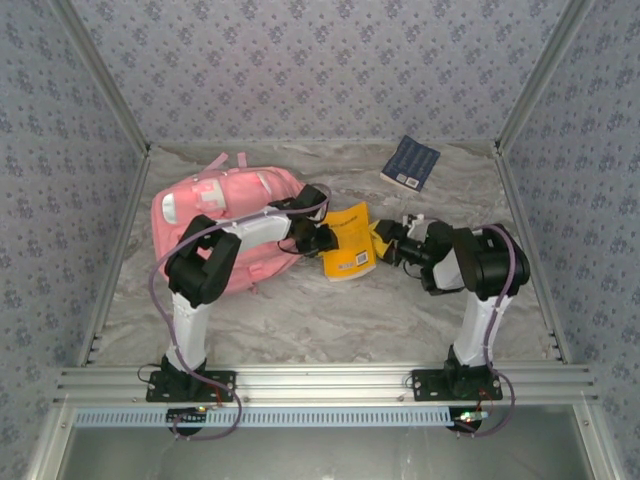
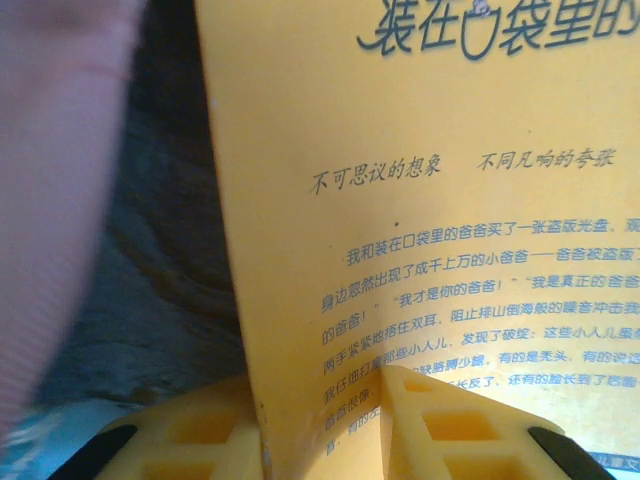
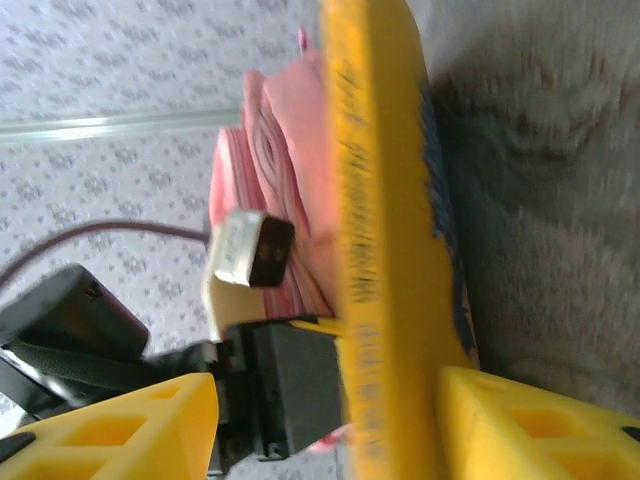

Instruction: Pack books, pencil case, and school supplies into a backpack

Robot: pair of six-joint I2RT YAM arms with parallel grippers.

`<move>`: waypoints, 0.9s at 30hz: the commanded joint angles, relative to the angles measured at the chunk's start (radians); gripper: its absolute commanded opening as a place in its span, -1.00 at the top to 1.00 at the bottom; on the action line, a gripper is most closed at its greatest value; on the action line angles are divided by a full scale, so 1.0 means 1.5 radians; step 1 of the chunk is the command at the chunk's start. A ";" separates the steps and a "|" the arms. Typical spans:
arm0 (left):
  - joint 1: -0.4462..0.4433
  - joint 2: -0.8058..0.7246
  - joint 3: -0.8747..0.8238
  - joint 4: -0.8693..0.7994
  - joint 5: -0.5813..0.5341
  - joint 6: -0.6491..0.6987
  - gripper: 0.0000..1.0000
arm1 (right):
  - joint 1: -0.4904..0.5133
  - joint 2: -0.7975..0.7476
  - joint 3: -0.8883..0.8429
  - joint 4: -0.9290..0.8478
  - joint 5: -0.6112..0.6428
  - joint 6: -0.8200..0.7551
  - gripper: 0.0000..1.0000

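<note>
A yellow book [image 1: 350, 245] is held tilted off the table just right of the pink backpack [image 1: 225, 205]. My left gripper [image 1: 325, 240] grips the book's left edge. In the left wrist view the printed yellow cover [image 2: 420, 200] runs down between the two yellow fingers, and the left gripper [image 2: 320, 420] is shut on it. My right gripper [image 1: 385, 245] is at the book's right edge. In the right wrist view the book's spine [image 3: 380, 200] rests against one finger with a gap to the other, so the right gripper [image 3: 325, 420] is open around it.
A navy dotted book [image 1: 411, 162] lies flat at the back right of the marble table. The backpack's pink fabric [image 2: 50, 200] is close on the left of the left wrist view and shows behind the book [image 3: 290, 150] in the right wrist view. Patterned walls enclose the table.
</note>
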 commanded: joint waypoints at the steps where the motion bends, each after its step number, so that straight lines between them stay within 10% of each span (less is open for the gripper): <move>1: -0.030 -0.008 -0.016 0.016 0.069 0.024 0.45 | 0.048 0.033 -0.010 0.055 -0.070 0.036 -0.21; 13: -0.033 -0.029 -0.017 -0.005 0.060 0.047 0.46 | 0.046 -0.110 0.012 -0.439 0.023 -0.285 -0.13; 23: -0.017 -0.118 -0.040 -0.050 0.040 0.064 0.12 | 0.026 -0.165 0.008 -0.517 0.054 -0.328 1.00; 27: 0.007 -0.202 -0.067 -0.055 0.043 0.064 0.00 | 0.033 -0.237 0.002 -0.523 0.067 -0.330 1.00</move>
